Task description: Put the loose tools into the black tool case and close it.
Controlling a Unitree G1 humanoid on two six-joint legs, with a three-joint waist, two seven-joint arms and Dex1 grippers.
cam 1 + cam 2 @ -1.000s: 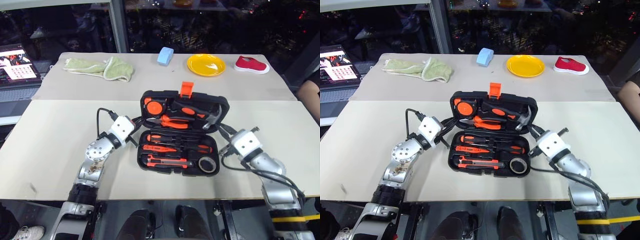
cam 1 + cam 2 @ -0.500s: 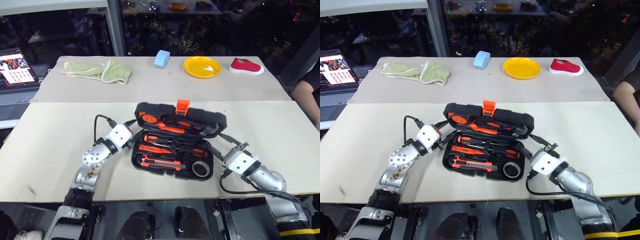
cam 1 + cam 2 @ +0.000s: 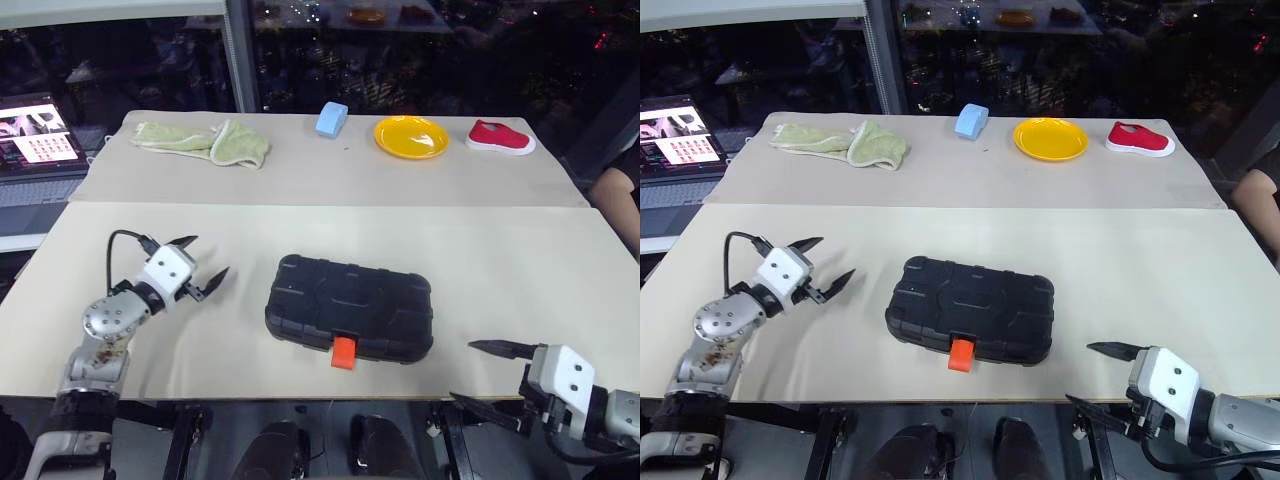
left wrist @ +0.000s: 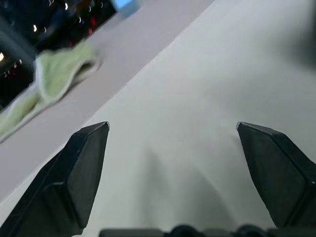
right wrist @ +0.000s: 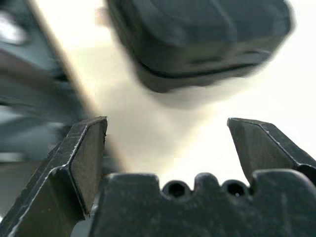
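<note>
The black tool case (image 3: pixel 350 307) lay shut, long side across the table (image 3: pixel 520 250), orange latch (image 3: pixel 343 352) facing the robot. Both the left gripper (image 3: pixel 205 262) and the right gripper (image 3: pixel 487 374) had their fingers spread apart, holding nothing.

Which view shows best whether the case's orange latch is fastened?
The right eye view: the orange latch sticks out from the front edge of the closed black tool case, unobstructed. The left eye view shows it much the same. The right wrist view has only a blurred case corner, the left wrist view only table, the green towel and the edge of the blue block.

black tool case (image 3: pixel 970 310) shut, grippers apart
</note>
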